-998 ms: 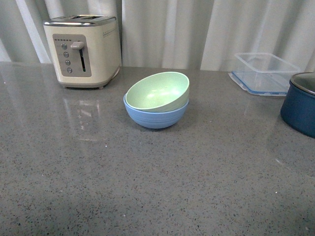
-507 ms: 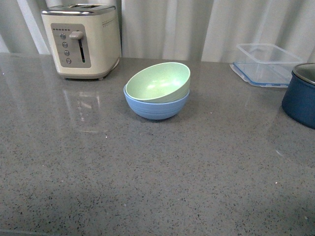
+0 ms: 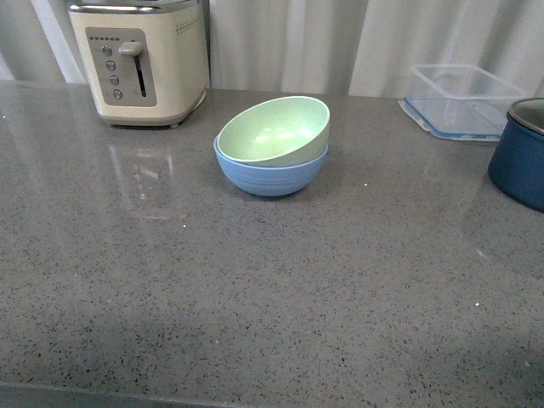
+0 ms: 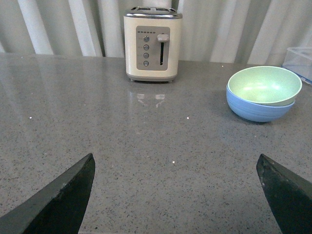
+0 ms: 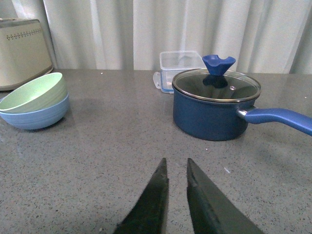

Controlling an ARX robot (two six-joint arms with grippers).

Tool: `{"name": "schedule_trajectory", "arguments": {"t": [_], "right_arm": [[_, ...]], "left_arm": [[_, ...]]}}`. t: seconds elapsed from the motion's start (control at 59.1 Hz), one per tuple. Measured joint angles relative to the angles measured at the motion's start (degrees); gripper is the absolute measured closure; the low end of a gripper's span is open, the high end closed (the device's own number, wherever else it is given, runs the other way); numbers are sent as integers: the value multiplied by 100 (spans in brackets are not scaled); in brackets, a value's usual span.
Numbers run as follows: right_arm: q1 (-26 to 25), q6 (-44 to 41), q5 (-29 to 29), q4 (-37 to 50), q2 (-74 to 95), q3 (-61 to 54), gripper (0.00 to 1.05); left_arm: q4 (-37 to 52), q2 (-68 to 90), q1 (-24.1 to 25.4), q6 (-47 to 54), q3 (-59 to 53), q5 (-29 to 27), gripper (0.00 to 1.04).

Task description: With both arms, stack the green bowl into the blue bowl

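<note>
Matte green bowl (image 3: 274,132) sits tilted inside the ridged blue bowl (image 3: 270,174) on speckled grey counter (image 3: 255,297); left gripper (image 4: 178,195) spread wide, right gripper (image 5: 176,180) nearly closed, empty.

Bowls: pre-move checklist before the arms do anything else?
1. Green bowl inside blue bowl: ok.
2. Green bowl seated level: not ok, it sits tilted, higher on the pot side.
3. Left gripper clear of bowls: ok, open wide and holding nothing.
4. Right gripper clear of bowls: ok, fingers nearly closed with a narrow gap, nothing between them.
5. Stack clear of toaster and pot: ok, bare counter around it.
6. Stack stable if nudged: cannot tell.
</note>
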Motion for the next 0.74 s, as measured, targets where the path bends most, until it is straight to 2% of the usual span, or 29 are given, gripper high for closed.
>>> {"name": "schedule_trajectory", "arguments": {"t": [0.44,0.744], "right_arm": [[0,7,-2,0,0,0,8],[0,2,-2,0,0,0,10]], "left_arm": [[0,0,0,0,0,2,7],[0,0,0,0,0,0,7]]}}
